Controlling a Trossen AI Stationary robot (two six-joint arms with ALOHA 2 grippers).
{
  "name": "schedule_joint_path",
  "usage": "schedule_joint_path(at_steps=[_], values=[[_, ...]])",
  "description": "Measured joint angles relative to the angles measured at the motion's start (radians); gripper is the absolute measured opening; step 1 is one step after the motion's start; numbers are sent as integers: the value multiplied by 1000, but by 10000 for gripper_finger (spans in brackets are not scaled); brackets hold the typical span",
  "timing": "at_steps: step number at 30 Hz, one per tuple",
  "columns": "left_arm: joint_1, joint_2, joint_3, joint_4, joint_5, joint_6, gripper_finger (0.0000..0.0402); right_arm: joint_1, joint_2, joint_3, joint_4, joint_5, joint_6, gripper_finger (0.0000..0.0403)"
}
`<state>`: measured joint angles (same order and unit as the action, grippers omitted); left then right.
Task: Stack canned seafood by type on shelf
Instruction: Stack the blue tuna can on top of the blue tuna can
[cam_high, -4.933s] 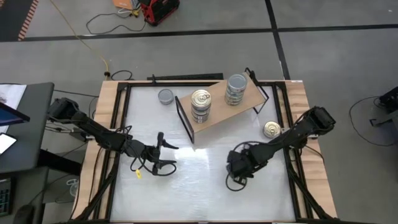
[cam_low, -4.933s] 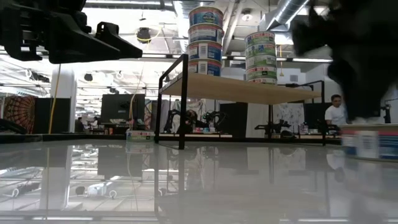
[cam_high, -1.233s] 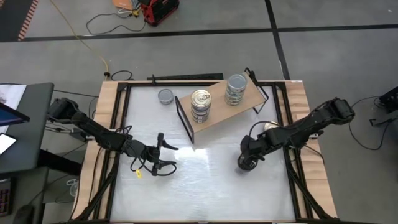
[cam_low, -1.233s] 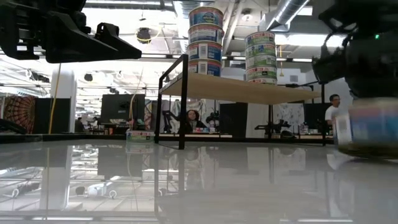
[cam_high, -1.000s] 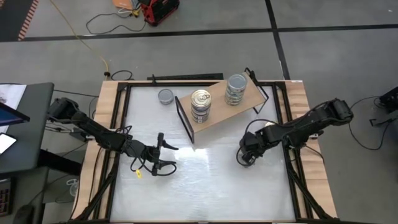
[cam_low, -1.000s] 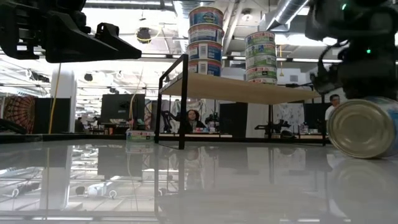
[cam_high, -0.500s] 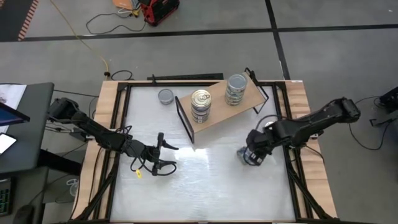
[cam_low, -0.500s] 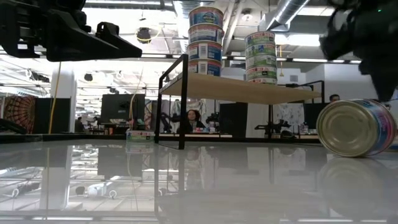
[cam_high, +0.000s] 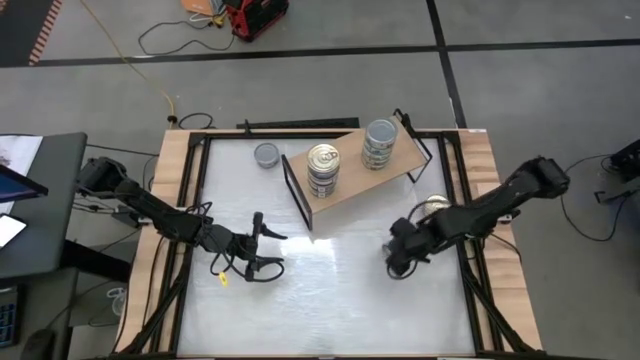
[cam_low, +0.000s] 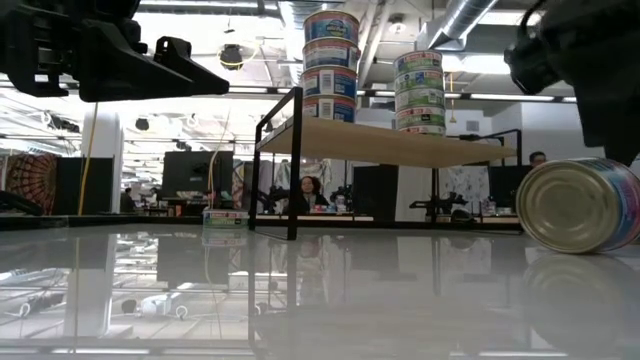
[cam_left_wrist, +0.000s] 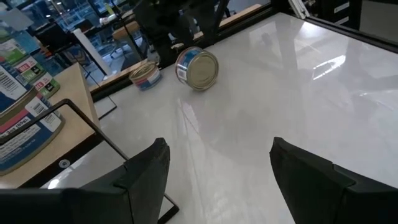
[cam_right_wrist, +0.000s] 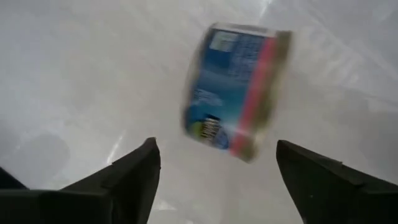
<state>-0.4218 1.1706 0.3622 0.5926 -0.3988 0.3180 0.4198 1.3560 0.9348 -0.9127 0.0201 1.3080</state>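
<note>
Right gripper (cam_high: 398, 262) sits low over the white worktop (cam_high: 330, 300), in front of the shelf (cam_high: 352, 178) and toward its right end; fingers spread wide, holding nothing. Directly under and ahead of it a blue-labelled tin (cam_right_wrist: 236, 93) lies tipped on its side on the worktop, free of both fingers (cam_right_wrist: 124, 177); in the low view the same tin (cam_low: 580, 205) rests on its curved wall with a flat metal end facing the camera. Left gripper (cam_high: 265, 250) hovers over the worktop's left-centre, well apart from any tin, fingers (cam_left_wrist: 146, 171) wide and empty. The shelf stands angled across the back of the worktop and carries two stacks of tins: a gold-lidded stack (cam_high: 322, 170) near its left end and a grey-topped stack (cam_high: 379, 144) toward its right end, both upright. In the low view the left stack (cam_low: 330, 65) shows four tins; the number in the right stack (cam_low: 419, 92) I cannot tell. One grey-topped tin (cam_high: 266, 155) stands alone on the worktop beside the shelf's left end. Another gold-lidded tin (cam_high: 432, 205) is upright at the worktop's right edge, partly hidden by the right arm.
</note>
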Motion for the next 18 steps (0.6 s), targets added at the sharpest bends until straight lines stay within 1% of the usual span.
schedule_joint_path(at_steps=[5, 8, 12, 18], values=[[0, 0, 0, 2, -13, 1, 264, 39, 165, 165, -169, 112, 27, 315], [0, 0, 0, 2, -13, 0, 264, 44, 263, 238, -244, 145, 50, 311], [0, 0, 0, -1, -12, -4, 264, 51, 357, 267, -264, 169, 55, 310], [0, 0, 0, -11, -10, -21, 264, 60, 400, 268, -255, 174, 140, 310]])
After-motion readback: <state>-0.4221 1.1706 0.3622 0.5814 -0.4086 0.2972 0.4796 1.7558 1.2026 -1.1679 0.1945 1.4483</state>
